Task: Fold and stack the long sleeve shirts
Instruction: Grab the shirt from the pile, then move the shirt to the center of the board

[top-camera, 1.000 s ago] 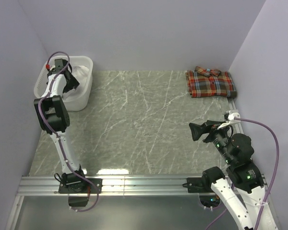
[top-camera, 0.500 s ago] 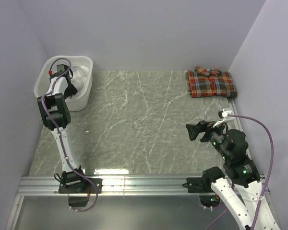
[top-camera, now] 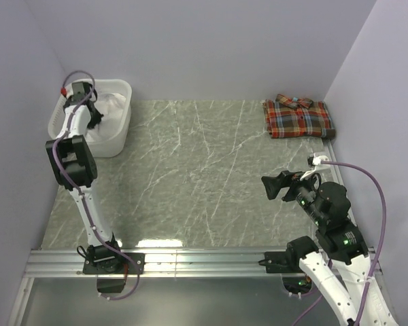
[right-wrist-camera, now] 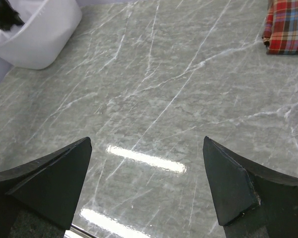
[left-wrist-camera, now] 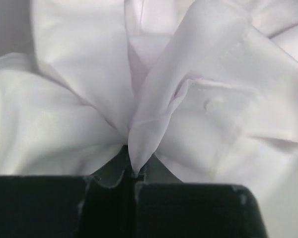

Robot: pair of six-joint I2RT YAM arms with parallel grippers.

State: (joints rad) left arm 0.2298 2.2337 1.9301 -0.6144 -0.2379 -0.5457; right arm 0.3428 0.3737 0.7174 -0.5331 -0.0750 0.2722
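The white shirt (top-camera: 113, 105) lies crumpled in the laundry basket (top-camera: 127, 92) at the back left. My left gripper (top-camera: 95, 118) reaches down into the basket. In the left wrist view, my left gripper (left-wrist-camera: 134, 174) is shut on a pinched fold of the white shirt (left-wrist-camera: 188, 74). The plaid shirt (top-camera: 298, 119) lies folded at the back right corner of the table, and the right wrist view shows an edge of that plaid shirt (right-wrist-camera: 288, 27). My right gripper (top-camera: 268, 187) hovers over the table's right side; in its own view the right gripper (right-wrist-camera: 146, 183) is open with nothing between the fingers.
The marble-patterned table (top-camera: 197, 170) stretches between basket and plaid shirt. Purple walls close in the left, back and right sides. A metal rail (top-camera: 190, 261) runs along the near edge. The basket (right-wrist-camera: 39, 34) shows at the top left of the right wrist view.
My left gripper went from open to shut, pinching the white shirt in the basket. The right arm drifted slightly left and stayed open.
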